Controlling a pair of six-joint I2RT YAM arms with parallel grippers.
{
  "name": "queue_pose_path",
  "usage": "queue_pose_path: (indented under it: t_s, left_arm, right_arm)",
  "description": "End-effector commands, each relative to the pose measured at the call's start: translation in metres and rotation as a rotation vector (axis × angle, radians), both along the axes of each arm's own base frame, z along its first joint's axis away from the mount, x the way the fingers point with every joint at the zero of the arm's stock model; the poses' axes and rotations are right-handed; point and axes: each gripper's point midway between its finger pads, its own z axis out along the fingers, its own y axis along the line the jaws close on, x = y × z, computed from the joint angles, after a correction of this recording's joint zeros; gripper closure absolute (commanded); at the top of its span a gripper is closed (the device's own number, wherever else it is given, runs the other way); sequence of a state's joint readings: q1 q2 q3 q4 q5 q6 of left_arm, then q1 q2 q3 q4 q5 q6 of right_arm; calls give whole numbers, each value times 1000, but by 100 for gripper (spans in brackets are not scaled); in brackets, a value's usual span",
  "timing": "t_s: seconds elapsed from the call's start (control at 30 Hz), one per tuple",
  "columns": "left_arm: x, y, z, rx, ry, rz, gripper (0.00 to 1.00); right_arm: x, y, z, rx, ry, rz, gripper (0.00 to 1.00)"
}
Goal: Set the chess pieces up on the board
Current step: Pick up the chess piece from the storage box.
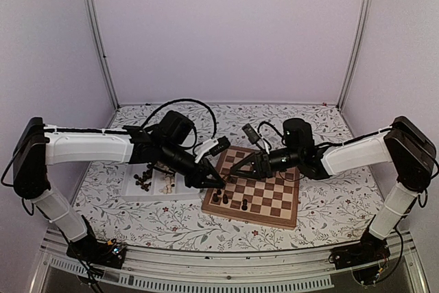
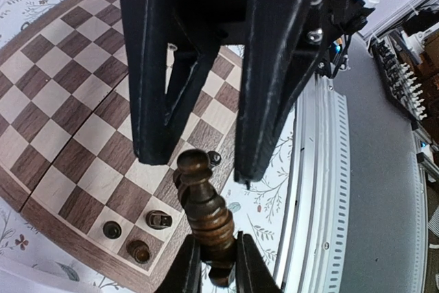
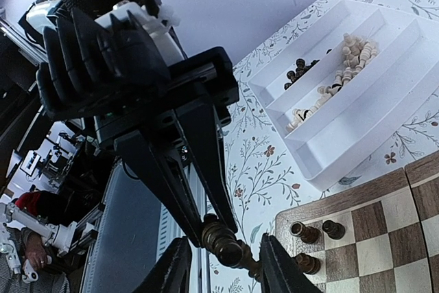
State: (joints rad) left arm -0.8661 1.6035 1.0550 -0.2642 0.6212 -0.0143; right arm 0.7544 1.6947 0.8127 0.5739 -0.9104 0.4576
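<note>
My left gripper (image 2: 216,265) is shut on the base of a dark turned chess piece (image 2: 206,217) and holds it in the air over the near left corner of the board (image 2: 68,135). My right gripper (image 3: 221,265) straddles the top of that same piece (image 3: 230,245); it is open, with a gap showing on each side. In the top view both grippers meet at the board's left edge, left gripper (image 1: 214,182) and right gripper (image 1: 228,175). Three dark pieces (image 1: 225,199) stand on the corner squares below.
A white three-compartment tray (image 1: 137,193) lies left of the board, with dark pieces (image 3: 302,70) in one compartment and pale pieces (image 3: 343,66) in another. The flowered tablecloth surrounds the board. A metal rail (image 2: 322,190) runs along the table's near edge.
</note>
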Motion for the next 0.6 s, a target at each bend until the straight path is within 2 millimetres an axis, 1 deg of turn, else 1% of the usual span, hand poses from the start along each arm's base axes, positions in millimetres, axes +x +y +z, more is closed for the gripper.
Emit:
queue_pose_path:
  t_s: [0.0,0.03,0.07,0.2,0.33,0.43,0.57]
  left_arm:
    - [-1,-8,6,-24,-24,-21,100]
    - [-1,-8,6,-24,-25,-20,100]
    - [-1,-8,6,-23,-24,-20,100]
    - [-1,-8,5,-21,-24,-18,100]
    - [0,-7,1,-9,-20,-13,100]
    - [2,-5,-5,12,-18,-1,100]
    - [3,-4,-12,31,-12,8,100]
  right_arm:
    - [-5,8,8,31,-14,44,65]
    - [-5,9,7,30,-13,46,66]
    - [-5,9,6,29,-10,47,70]
    - [-3,10,3,21,-7,33,86]
    - [7,7,4,4,-40,-37,96]
    - [15,2,5,-32,-80,-104,100]
    - [20,-8,9,-73,-145,-162,100]
